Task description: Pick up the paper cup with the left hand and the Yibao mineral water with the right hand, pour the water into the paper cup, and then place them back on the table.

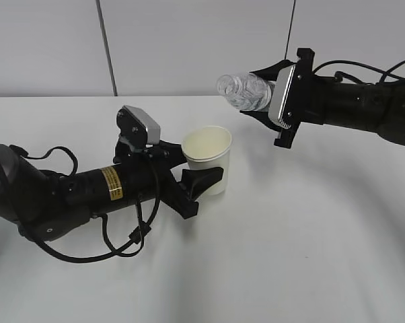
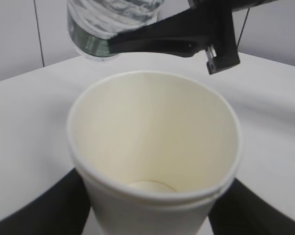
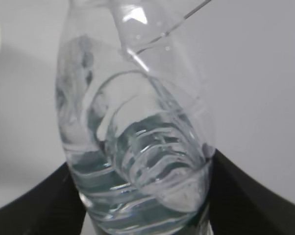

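Observation:
The white paper cup (image 1: 207,158) stands upright, held in my left gripper (image 1: 196,169), which is shut on its lower wall. In the left wrist view the cup (image 2: 152,147) fills the frame, with black fingers (image 2: 35,210) on either side; its cream inside shows no water. My right gripper (image 1: 254,94) is shut on the Yibao mineral water bottle (image 1: 245,91), which lies nearly level in the air, above and to the right of the cup, its free end pointing left. The bottle (image 3: 137,147) holds clear water. It also shows above the cup (image 2: 108,24). No stream shows.
The white table (image 1: 303,256) spreads all around, with a grey panelled wall (image 1: 189,40) behind it. The left arm's black cables (image 1: 115,245) hang in a loop just above the tabletop at the front left.

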